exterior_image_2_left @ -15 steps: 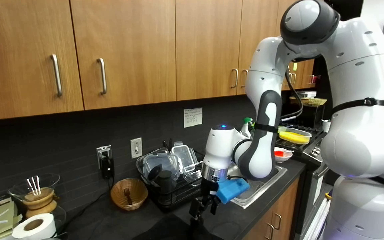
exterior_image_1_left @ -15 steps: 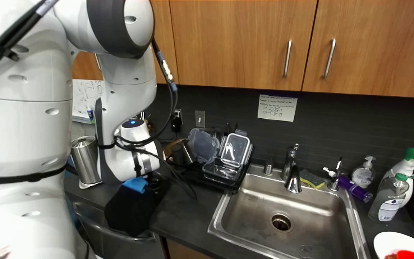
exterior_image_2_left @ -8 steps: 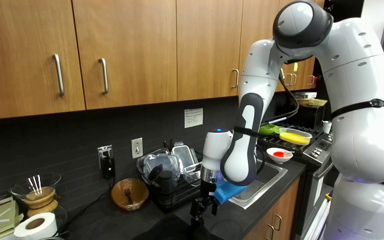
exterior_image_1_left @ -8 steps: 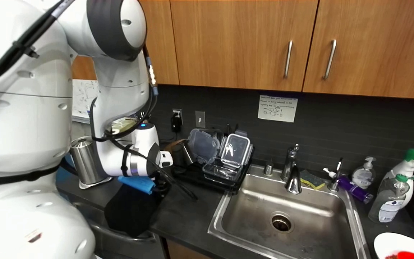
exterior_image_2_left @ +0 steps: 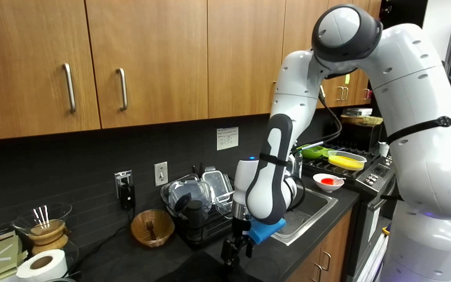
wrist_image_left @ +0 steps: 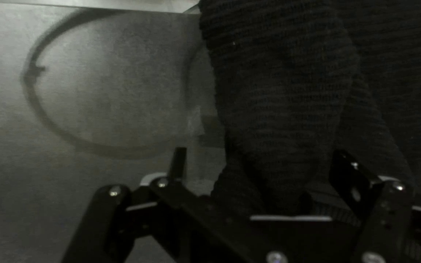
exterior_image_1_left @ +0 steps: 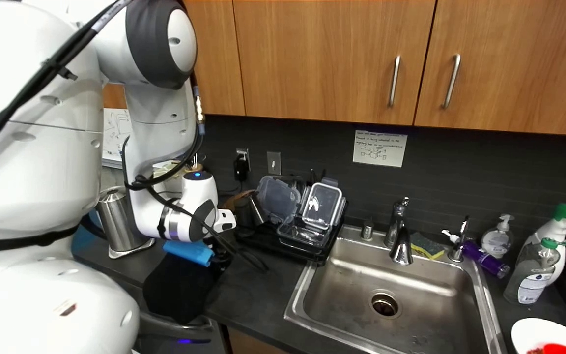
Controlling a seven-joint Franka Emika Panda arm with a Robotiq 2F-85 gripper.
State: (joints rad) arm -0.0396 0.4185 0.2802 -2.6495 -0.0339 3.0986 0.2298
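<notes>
A black ribbed cloth (wrist_image_left: pixel 287 91) lies on the dark counter in the wrist view. In an exterior view the cloth (exterior_image_1_left: pixel 180 290) hangs over the counter's front edge, and it also shows in an exterior view (exterior_image_2_left: pixel 202 268) at the bottom. My gripper (wrist_image_left: pixel 263 164) is open, its two fingers wide apart over the folded edge of the cloth. The gripper (exterior_image_2_left: pixel 237 252) points down close above the cloth; whether the fingers touch it cannot be told. Nothing shows held between them. A blue block (exterior_image_2_left: pixel 266 231) sits on the wrist beside the gripper.
A dish rack (exterior_image_2_left: pixel 206 235) with clear containers (exterior_image_1_left: pixel 320 204) stands behind the gripper, beside the sink (exterior_image_1_left: pixel 435 290). A wicker basket (exterior_image_2_left: pixel 152 228) with a fork lies near. A steel canister (exterior_image_1_left: pixel 116 219), a paper roll (exterior_image_2_left: pixel 42 266) and a white bowl (exterior_image_2_left: pixel 328 182) also stand around.
The arm's elbow and forearm have swung and lowered, and the wrist has turned a little. The gripper has shifted only slightly near the cloth. The cloth looks unmoved.
</notes>
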